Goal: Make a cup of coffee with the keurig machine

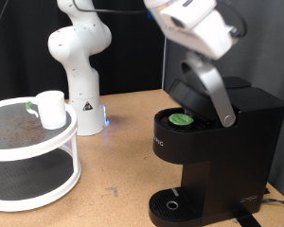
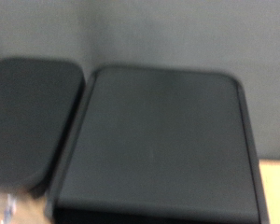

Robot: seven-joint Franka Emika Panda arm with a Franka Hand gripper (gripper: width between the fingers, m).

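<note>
**Keurig machine open, pod seated, mug still on the rack**

Keurig machine (image 1: 213, 151) fills the exterior view's lower right, its silver lid handle (image 1: 210, 90) raised and a green-topped pod (image 1: 183, 120) sitting in the chamber. The gripper (image 1: 194, 28) hangs at the upper right, just above that handle; its jaws are hidden, so I cannot tell their state. The white mug (image 1: 51, 109) stands well apart on the round rack (image 1: 33, 161) at left. I judge pod loading done, with lid closing in hand.

Wrist view: only the machine's blurred black top (image 2: 159, 140); no fingers show.
</note>
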